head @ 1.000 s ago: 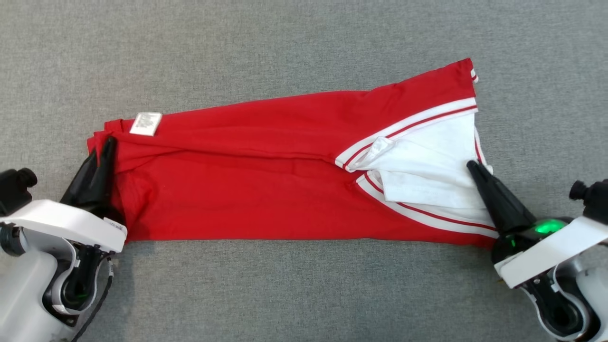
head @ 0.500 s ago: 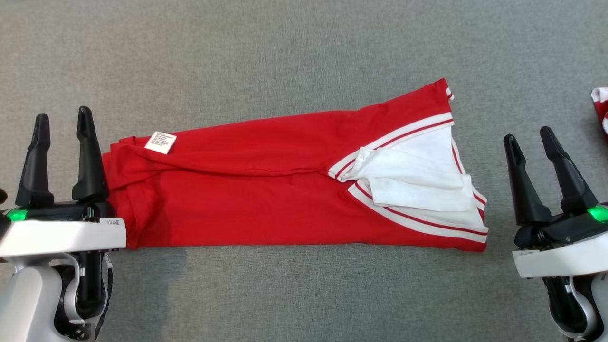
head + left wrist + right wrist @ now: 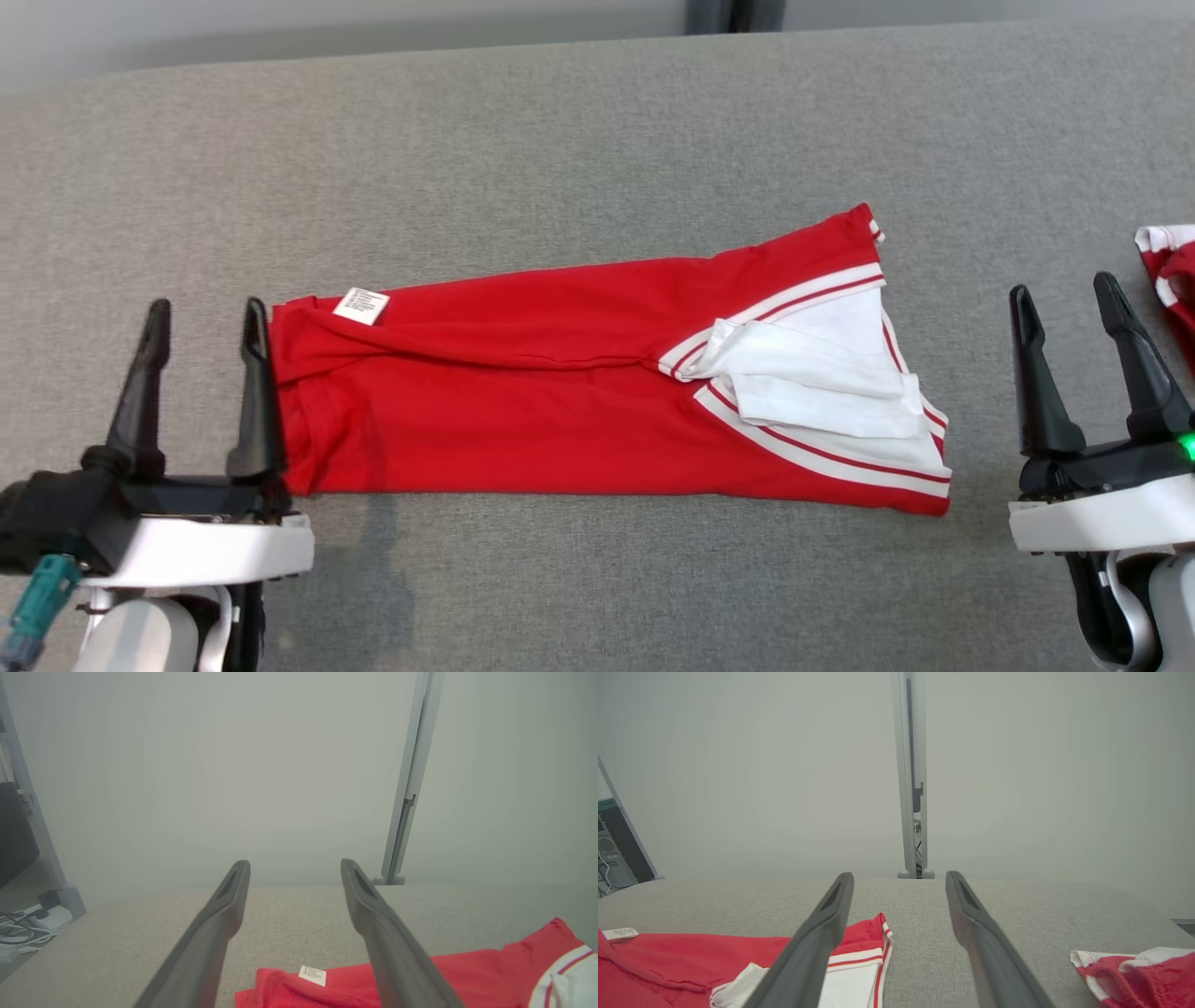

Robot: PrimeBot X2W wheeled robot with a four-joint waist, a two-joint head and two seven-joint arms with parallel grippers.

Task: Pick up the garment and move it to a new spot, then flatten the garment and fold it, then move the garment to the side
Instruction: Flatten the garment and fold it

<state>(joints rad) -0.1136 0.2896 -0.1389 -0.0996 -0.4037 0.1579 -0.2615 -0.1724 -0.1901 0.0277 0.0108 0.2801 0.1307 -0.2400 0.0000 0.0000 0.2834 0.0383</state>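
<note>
Red garment (image 3: 523, 401) lies long-axis left to right on grey desk (image 3: 560, 168), white-trimmed end pointing right; left claw (image 3: 207, 306) and right claw (image 3: 1063, 286) gape, empty.

Grey table (image 3: 560, 140), folded red garment (image 3: 523, 401), second garment (image 3: 1172, 271)

Red garment (image 3: 523, 411) folded flat, mid-table
</note>
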